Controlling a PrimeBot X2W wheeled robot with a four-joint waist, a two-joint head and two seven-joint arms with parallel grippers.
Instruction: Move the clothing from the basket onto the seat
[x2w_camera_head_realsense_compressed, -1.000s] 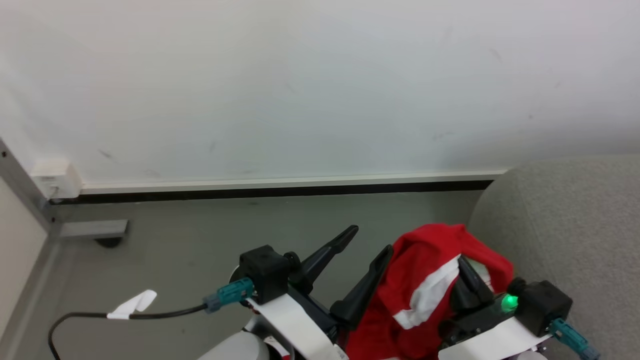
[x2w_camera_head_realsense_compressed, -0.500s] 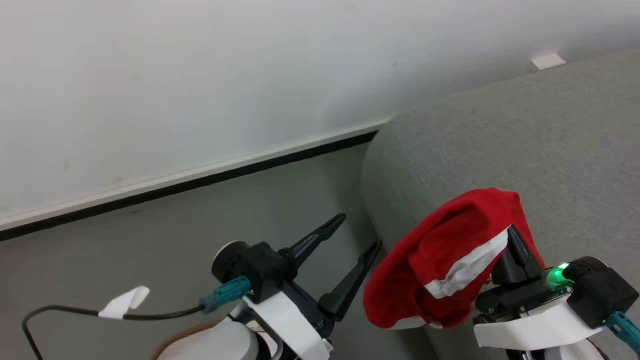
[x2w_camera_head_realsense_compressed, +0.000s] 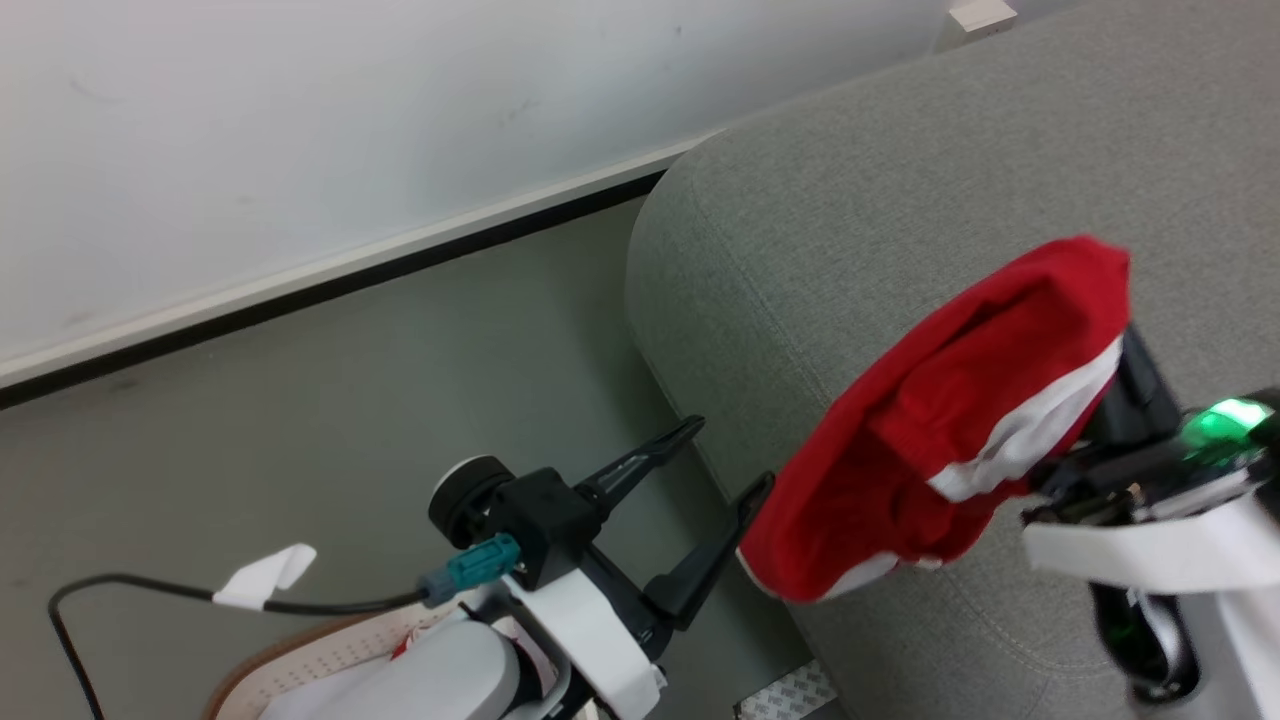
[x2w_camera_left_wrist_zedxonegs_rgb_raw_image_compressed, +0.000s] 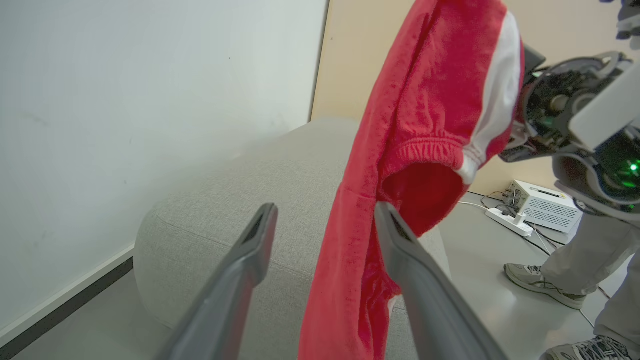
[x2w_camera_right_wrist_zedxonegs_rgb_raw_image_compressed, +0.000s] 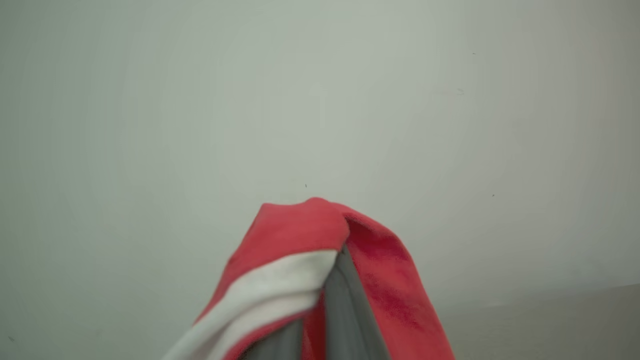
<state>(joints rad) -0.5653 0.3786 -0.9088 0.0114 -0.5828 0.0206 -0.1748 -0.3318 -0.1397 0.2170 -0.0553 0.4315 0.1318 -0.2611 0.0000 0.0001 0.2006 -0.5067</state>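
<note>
1. Since a second ago my waist has turned toward the seat (x2w_camera_head_realsense_compressed: 850, 200), so it now lies partly under the load; the basket (x2w_camera_head_realsense_compressed: 320, 655) is low at my left.
2. My left gripper (x2w_camera_head_realsense_compressed: 730, 455) stands wide apart and holds nothing, over the floor beside the seat's corner.
3. The clothing (x2w_camera_head_realsense_compressed: 930, 440) hangs as one long red fold: its free end is just beside my left gripper and its top is at the right.
4. My right gripper (x2w_camera_head_realsense_compressed: 1135, 380) is clamped together on that top, above the seat. I judge that the release needs this arm only, a little further over the cushion.
</note>
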